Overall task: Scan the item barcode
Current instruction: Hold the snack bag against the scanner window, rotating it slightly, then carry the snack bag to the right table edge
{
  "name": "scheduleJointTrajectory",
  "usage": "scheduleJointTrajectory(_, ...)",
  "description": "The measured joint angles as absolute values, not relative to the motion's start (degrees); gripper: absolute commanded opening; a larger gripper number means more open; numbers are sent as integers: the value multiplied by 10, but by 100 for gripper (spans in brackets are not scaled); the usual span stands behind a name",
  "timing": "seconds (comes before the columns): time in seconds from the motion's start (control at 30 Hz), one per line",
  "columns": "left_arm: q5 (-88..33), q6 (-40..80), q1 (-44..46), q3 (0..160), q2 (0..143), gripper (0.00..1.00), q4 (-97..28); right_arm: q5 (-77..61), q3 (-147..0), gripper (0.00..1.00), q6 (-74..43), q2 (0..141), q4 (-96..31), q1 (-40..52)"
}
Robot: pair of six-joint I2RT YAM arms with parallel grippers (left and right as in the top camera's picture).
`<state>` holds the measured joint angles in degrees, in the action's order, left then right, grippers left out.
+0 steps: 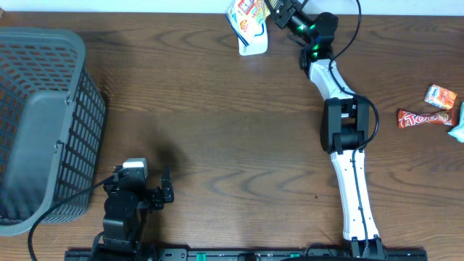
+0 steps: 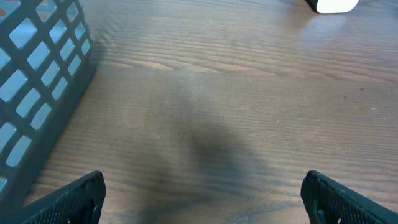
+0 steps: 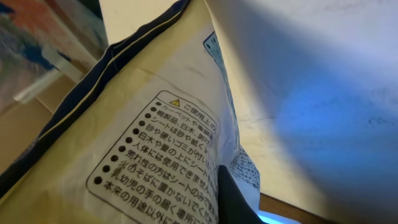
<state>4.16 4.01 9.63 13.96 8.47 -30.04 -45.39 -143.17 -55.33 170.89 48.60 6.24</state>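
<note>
Surface (image 1: 217,130): wide open wood mid-field. Basket (image 1: 80,130) takes the left edge, wrapped snacks (image 1: 424,117) the right edge. My left jaws fully open, empty, near edge beside basket. My right jaws clamped on the pouch (image 1: 246,25) at the far edge: white, red-orange print, boxed Japanese text on back.

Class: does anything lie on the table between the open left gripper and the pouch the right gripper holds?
Nothing visible: only bare table separates the left gripper from the pouch; the basket stands aside.
</note>
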Motion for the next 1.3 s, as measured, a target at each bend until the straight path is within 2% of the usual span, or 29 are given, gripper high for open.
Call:
scheduleJointTrajectory(0.47, 41, 40, 96, 140, 85, 99, -300, -493, -1446, 1, -496, 1709, 470, 48)
scheduleJointTrajectory(0.63, 41, 40, 96, 140, 85, 99, -300, -541, -1534, 1, -532, 1712, 463, 44)
scheduleJointTrajectory(0.77, 41, 40, 96, 140, 85, 99, -300, -592, -1666, 2, -558, 1712, 444, 52)
scheduleJointTrajectory(0.93, 41, 40, 96, 140, 85, 99, -300, -662, -1783, 1, -576, 1697, 387, 87)
scheduleJointTrajectory(1.3, 42, 40, 96, 140, 85, 99, -300, -786, -1786, 2, -574, 1612, 323, 233)
